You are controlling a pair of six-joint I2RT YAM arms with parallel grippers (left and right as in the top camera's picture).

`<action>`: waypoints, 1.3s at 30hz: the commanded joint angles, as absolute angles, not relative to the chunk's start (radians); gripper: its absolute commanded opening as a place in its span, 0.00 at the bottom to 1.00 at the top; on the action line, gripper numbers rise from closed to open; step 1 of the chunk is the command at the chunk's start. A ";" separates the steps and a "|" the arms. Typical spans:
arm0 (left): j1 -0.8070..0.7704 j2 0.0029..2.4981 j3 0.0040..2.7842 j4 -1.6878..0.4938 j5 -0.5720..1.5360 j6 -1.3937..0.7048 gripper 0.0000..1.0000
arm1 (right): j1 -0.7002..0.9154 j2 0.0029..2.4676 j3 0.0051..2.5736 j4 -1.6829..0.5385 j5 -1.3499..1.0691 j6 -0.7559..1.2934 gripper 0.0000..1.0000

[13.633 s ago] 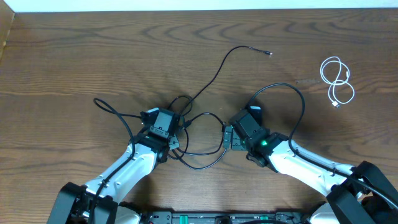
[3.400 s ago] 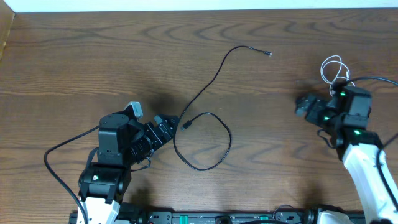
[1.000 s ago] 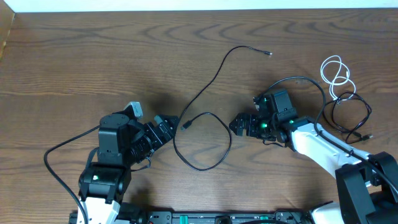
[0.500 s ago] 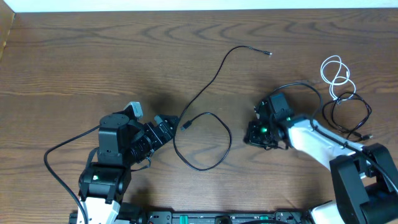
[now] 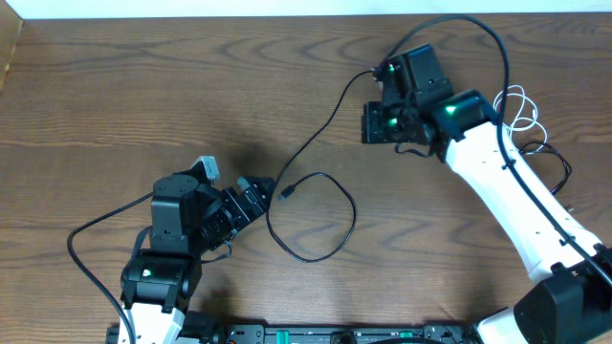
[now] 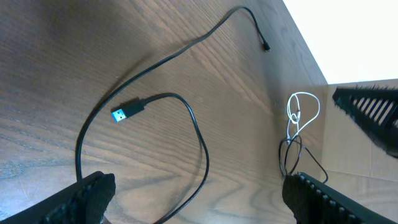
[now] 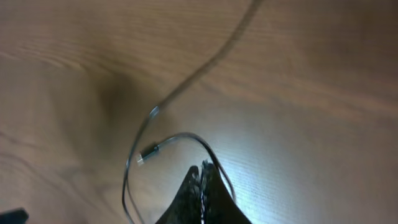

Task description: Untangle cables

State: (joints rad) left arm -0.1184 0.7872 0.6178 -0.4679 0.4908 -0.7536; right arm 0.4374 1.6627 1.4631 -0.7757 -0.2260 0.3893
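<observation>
— Where do we find the cables?

— The long black cable (image 5: 354, 212) lies on the worktop (image 5: 115, 96) near the middle. It makes one open loop, its blue-tipped plug (image 6: 121, 113) resting near where the loop closes. The tail runs up and to the right toward the far edge. The white cable (image 6: 303, 94) and a second black cable (image 6: 283, 155) lie together at the right side, well apart from the long one. They touch, but we cannot tell whether they are knotted.

— And the fingers?

— The left gripper (image 5: 256, 196) is raised just left of the loop. Its fingers (image 6: 336, 199) are spread wide with nothing between them. The right gripper (image 5: 382, 122) is held above the worktop over the far end of the tail, hiding that end from overhead. Its fingers (image 7: 202, 196) are pressed together. In its blurred wrist view we see no cable pinched between them.
</observation>
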 commanded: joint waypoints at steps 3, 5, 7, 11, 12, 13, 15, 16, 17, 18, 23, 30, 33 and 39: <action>-0.114 0.783 0.636 -0.469 0.481 -0.733 0.92 | 0.496 1.721 1.450 -0.654 -0.151 0.343 0.07; -0.114 0.783 0.636 -0.469 0.481 -0.733 0.92 | 0.521 1.755 1.445 -0.595 -0.124 0.343 0.11; -0.114 0.783 0.636 -0.470 0.481 -0.733 0.92 | 0.540 1.799 1.443 -0.530 -0.092 0.342 0.14; -0.114 0.783 0.636 -0.470 0.481 -0.733 0.92 | 0.558 1.896 1.443 -0.366 -0.022 0.323 0.26; -0.114 0.783 0.636 -0.469 0.481 -0.733 0.92 | 0.559 1.920 1.443 -0.323 -0.012 0.295 0.29; -0.114 0.783 0.636 -0.469 0.481 -0.733 0.92 | 0.560 1.946 1.443 -0.282 -0.006 0.270 0.31; -0.114 0.783 0.636 -0.469 0.481 -0.733 0.92 | 0.560 1.992 1.443 -0.215 -0.005 0.240 0.33; -0.114 0.783 0.636 -0.470 0.481 -0.733 0.92 | 0.560 2.017 1.443 -0.184 -0.002 0.231 0.35; -0.114 0.783 0.636 -0.469 0.481 -0.733 0.92 | 0.560 2.040 1.443 -0.157 0.009 0.230 0.35; -0.114 0.783 0.636 -0.469 0.481 -0.733 0.92 | 0.558 2.066 1.443 -0.133 0.031 0.230 0.35; -0.114 0.783 0.636 -0.469 0.481 -0.733 0.92 | 0.553 2.161 1.443 -0.053 0.125 0.229 0.41; -0.114 0.783 0.636 -0.469 0.481 -0.733 0.92 | 0.552 2.270 1.443 0.017 0.129 0.208 0.40; -0.114 0.783 0.636 -0.469 0.481 -0.733 0.92 | 0.550 2.292 1.443 -0.011 0.129 0.208 0.36; -0.114 0.783 0.636 -0.469 0.481 -0.733 0.92 | 0.557 2.295 1.443 -0.181 0.088 0.218 0.26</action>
State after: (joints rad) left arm -0.1184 0.7872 0.6178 -0.4679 0.4908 -0.7536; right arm 0.5575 2.2555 1.4792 -0.0952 0.1257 0.2043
